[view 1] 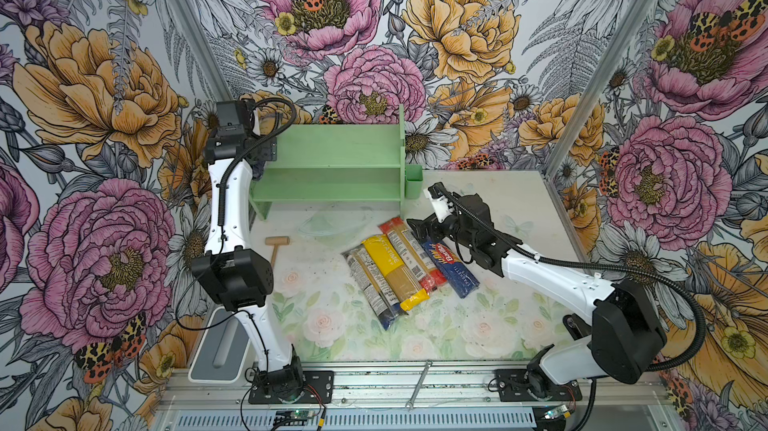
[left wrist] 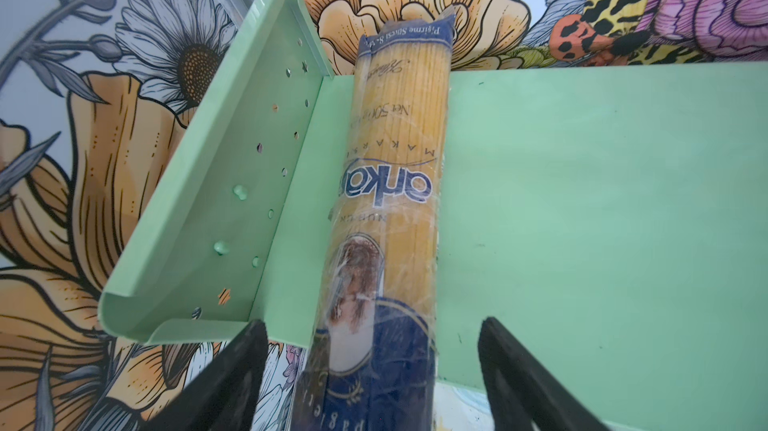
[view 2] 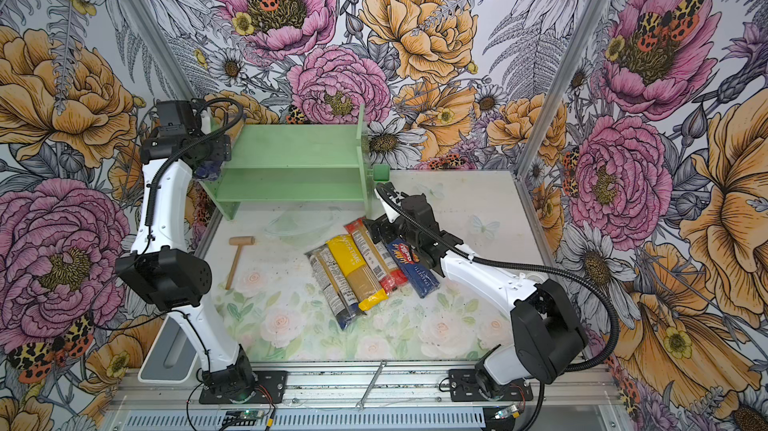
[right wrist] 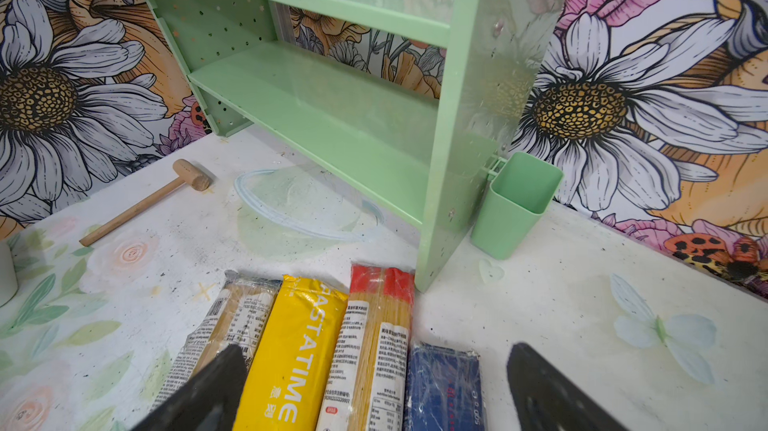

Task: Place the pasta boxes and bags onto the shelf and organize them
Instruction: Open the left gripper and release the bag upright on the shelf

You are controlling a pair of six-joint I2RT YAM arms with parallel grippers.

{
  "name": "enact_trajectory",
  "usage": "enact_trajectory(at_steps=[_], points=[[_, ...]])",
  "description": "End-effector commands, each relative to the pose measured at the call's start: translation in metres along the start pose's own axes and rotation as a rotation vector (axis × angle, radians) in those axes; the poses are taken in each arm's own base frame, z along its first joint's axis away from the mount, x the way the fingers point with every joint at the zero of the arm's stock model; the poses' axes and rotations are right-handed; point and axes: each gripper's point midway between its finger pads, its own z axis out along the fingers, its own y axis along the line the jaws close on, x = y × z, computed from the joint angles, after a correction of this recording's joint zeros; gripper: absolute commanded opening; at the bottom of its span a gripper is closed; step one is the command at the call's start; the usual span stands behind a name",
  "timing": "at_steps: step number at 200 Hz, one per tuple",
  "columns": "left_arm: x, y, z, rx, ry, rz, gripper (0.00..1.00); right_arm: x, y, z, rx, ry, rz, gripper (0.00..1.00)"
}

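Observation:
A clear spaghetti bag with dark blue ends [left wrist: 395, 167] lies on the top tier of the mint-green shelf [left wrist: 582, 200], along its perforated side panel [left wrist: 232, 200]. Its near end overhangs the tier's edge. My left gripper [left wrist: 372, 322] straddles that end, open, with a gap on each side. Four more packs lie side by side on the table: a clear bag [view 1: 372, 283], a yellow bag [view 1: 395, 271], a red-ended bag [view 1: 411, 254] and a dark blue Barilla box [view 1: 451, 269]. My right gripper [right wrist: 376, 346] hovers open over their far ends.
A green cup [view 1: 413, 181] hangs on the shelf's right side. A wooden mallet [view 1: 275, 248] lies in front of the shelf [view 1: 332, 146]. A wrench [view 1: 419, 383] rests on the front rail.

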Motion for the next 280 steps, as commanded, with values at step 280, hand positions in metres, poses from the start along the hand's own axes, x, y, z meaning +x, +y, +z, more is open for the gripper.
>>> enact_trajectory(at_steps=[280], points=[[0.048,-0.129,-0.141,0.325,-0.036,-0.094,0.99,0.018,0.003,-0.056,0.010,0.018,0.000,1.00]])
